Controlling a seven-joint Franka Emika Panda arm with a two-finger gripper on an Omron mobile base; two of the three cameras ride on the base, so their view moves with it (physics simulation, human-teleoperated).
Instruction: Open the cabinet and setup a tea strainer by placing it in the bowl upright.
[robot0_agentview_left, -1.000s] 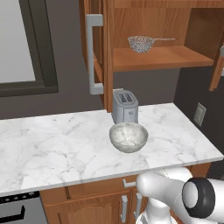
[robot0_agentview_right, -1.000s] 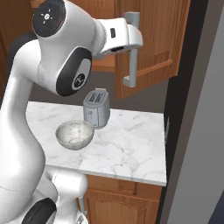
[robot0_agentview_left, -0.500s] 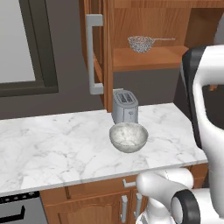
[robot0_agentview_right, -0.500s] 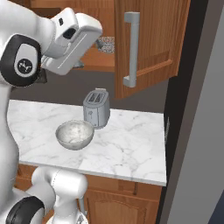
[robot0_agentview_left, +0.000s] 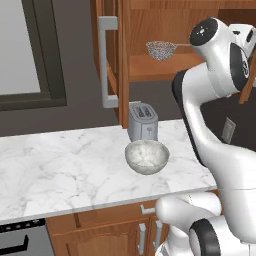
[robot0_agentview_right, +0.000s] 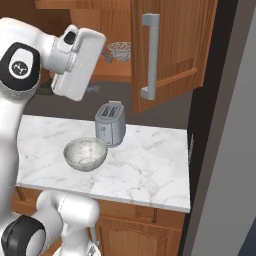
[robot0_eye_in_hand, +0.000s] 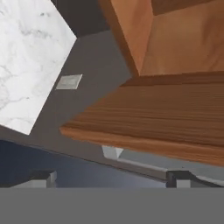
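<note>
- Cabinet (robot0_agentview_left: 125, 50) doors stand open; grey bar handle (robot0_agentview_right: 150, 55) on the right door.
- Tea strainer (robot0_agentview_left: 161, 49) lies on the inner shelf (robot0_agentview_left: 150, 67), its handle pointing right toward the arm.
- Bowl (robot0_agentview_left: 146, 157) sits on the marble bench (robot0_agentview_left: 65, 170), just in front of the toaster (robot0_agentview_left: 143, 121).
- Pincer (robot0_eye_in_hand: 109, 177) spread wide, nothing between the tips, close under a wooden door edge.

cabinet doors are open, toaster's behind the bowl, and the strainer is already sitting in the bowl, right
Not quite. The strainer is on the shelf inside the open cabinet, not in the bowl, as the left base view shows. The rest holds: doors open, toaster behind the bowl.
</note>
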